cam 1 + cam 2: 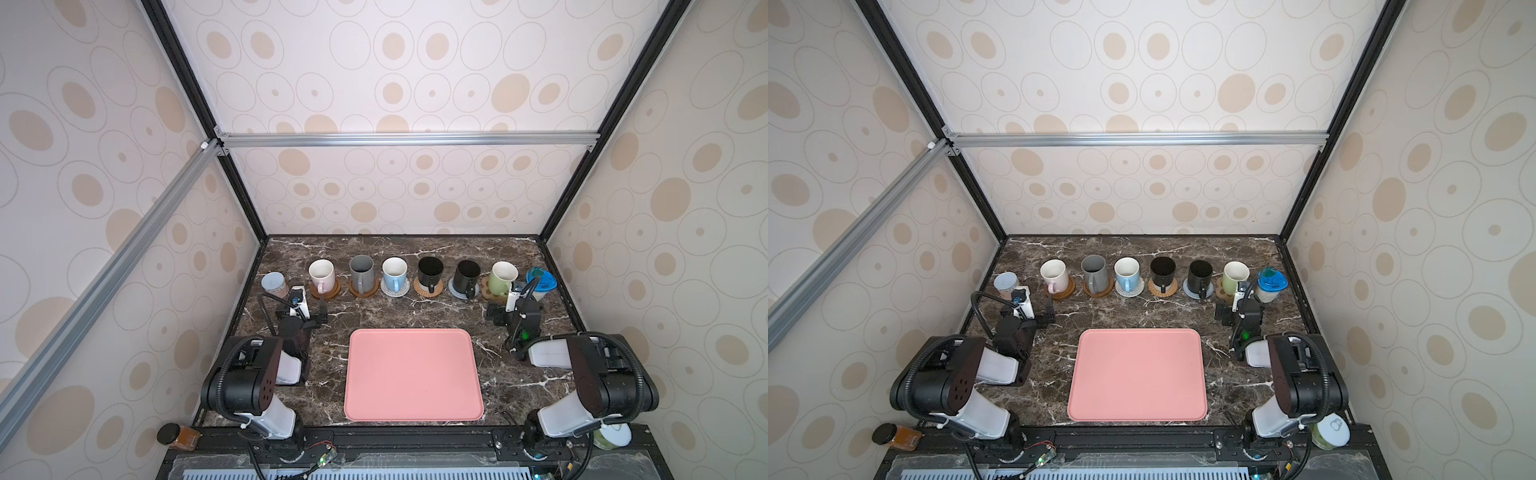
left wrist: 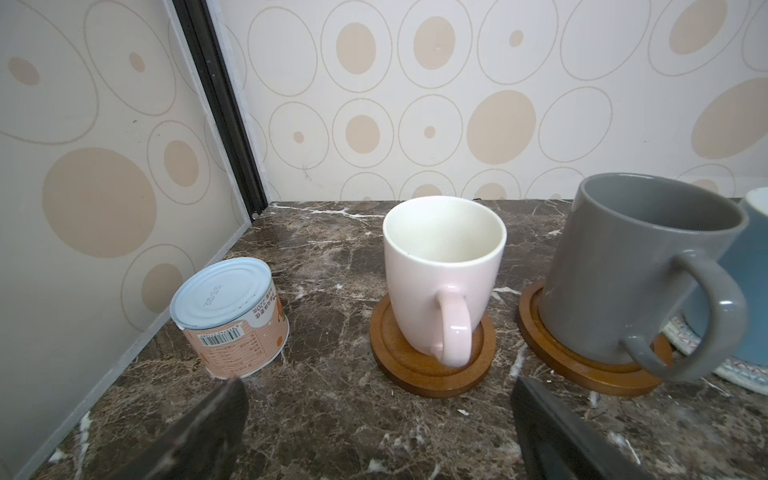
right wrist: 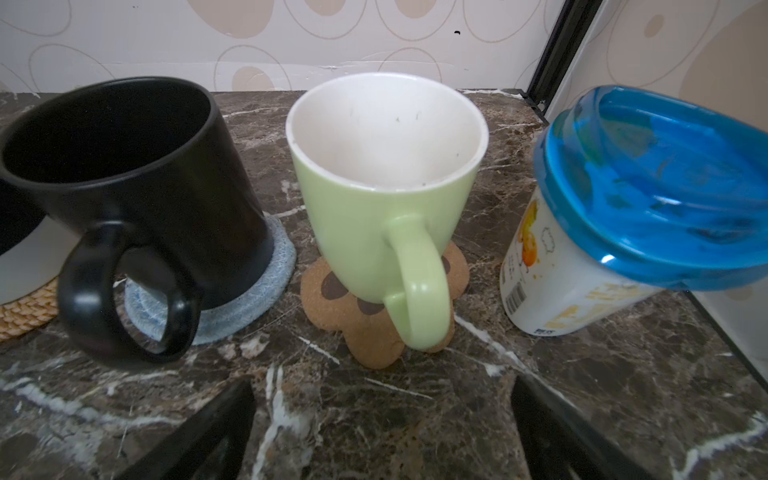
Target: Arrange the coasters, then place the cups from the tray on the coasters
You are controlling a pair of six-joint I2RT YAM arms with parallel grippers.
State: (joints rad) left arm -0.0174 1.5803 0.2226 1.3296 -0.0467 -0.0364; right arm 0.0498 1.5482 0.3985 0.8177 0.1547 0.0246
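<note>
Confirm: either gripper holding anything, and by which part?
Nothing held. Left gripper open before the pink-handled mug, right gripper open before the green mug.

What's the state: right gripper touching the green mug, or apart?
Apart. The right wrist view shows bare marble tabletop between the open right gripper and the green mug, handle included; nothing sits between its jaws.

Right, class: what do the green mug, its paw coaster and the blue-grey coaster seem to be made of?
Green mug: probably glazed ceramic; smooth, with glossy highlights on the handle. Paw coaster: looks like cork; matte, speckled grain. Blue-grey coaster: woven cord, perhaps cotton; spiral coils show.
</note>
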